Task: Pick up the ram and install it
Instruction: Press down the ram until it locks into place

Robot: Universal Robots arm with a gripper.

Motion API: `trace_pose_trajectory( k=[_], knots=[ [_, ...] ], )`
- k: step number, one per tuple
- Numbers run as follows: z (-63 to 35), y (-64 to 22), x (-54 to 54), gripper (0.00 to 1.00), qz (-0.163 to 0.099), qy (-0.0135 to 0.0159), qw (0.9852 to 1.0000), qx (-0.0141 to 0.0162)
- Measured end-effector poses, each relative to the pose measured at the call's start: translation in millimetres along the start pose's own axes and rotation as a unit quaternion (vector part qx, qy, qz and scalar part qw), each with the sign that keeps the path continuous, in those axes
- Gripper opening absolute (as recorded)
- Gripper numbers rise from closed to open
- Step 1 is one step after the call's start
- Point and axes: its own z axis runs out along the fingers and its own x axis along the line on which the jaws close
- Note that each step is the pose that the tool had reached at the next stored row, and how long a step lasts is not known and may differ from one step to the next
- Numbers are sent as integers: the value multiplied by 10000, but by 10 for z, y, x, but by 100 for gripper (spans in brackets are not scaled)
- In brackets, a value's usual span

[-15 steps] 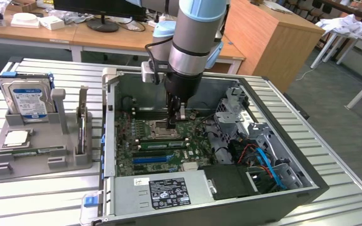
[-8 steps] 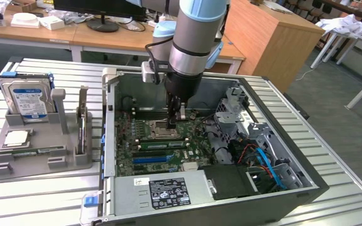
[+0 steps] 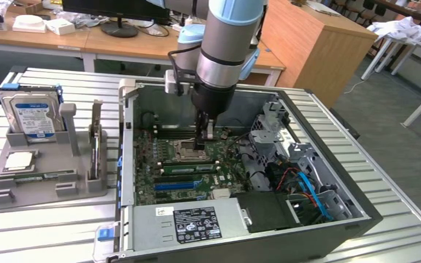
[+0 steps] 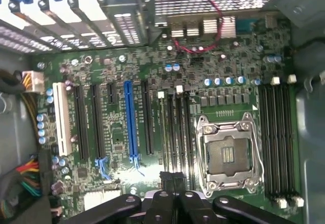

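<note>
Gripper (image 3: pixel 206 133) inside open computer case (image 3: pixel 357 211), jaws closed, nothing visibly held, hovering over motherboard (image 4: pixel 127 148) just beside empty CPU socket (image 4: pixel 228 155). Ram (image 3: pixel 96 143) standing in grey holder (image 3: pixel 42 189) on counter (image 3: pixel 42 235), outside case, beside hard drive (image 3: pixel 31 114). Judgement: good install needs stick square over memory slots (image 4: pixel 176 132), straight even press.

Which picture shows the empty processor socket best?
The wrist view: it looks straight down on the processor socket, showing its metal frame and bare contacts. In the exterior view the socket is small and partly hidden by the gripper.
</note>
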Motion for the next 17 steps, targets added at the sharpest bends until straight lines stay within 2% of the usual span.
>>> trace_pose_trajectory(
  k=[4, 8, 13, 17],
  knots=[
    [0, 0, 0, 10, 325, 2, 9995, 3],
    [0, 0, 0, 10, 634, 4, 9980, 6],
    [0, 0, 0, 10, 1019, 7, 9948, 9],
    [1, 0, 0, 10, 1334, 9, 9911, 12]
  ],
)
